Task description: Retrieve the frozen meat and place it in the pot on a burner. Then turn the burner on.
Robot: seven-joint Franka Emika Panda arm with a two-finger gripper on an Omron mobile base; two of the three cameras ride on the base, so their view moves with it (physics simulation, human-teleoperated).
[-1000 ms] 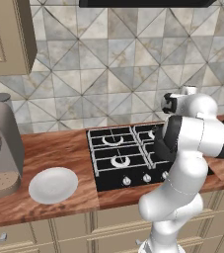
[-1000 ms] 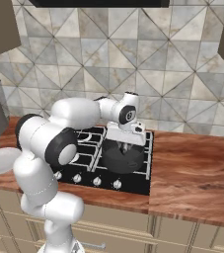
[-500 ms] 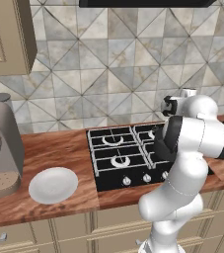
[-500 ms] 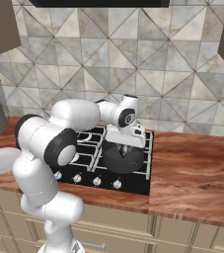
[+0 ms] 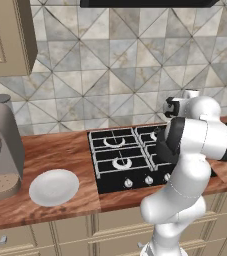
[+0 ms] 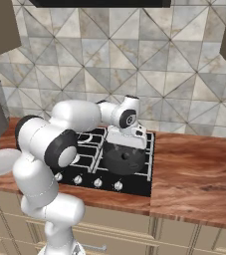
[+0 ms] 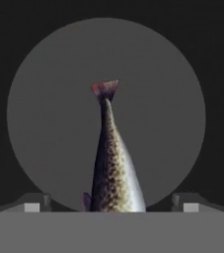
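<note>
The hand view shows the fingers (image 7: 111,202) spread wide apart, clear of the fish (image 7: 114,168), which lies between them on the round grey floor of the pot (image 7: 44,118): slim, speckled, reddish tail pointing away. The right base view shows the low matte-black pot (image 6: 125,158) on the cooktop's (image 6: 134,183) near right burner. Farther left, a round white plate (image 5: 54,187) rests on the reddish wood worktop (image 5: 55,150) below a triangle-tiled wall.

The fish (image 7: 114,168) is dark and speckled, with a pale silvery flank and a reddish tail. The pot (image 6: 125,159) is matte black, its floor grey. The plate (image 5: 54,187) is white, the tabletop (image 6: 194,174) reddish-brown wood-grain, the cooktop (image 5: 116,172) black.
</note>
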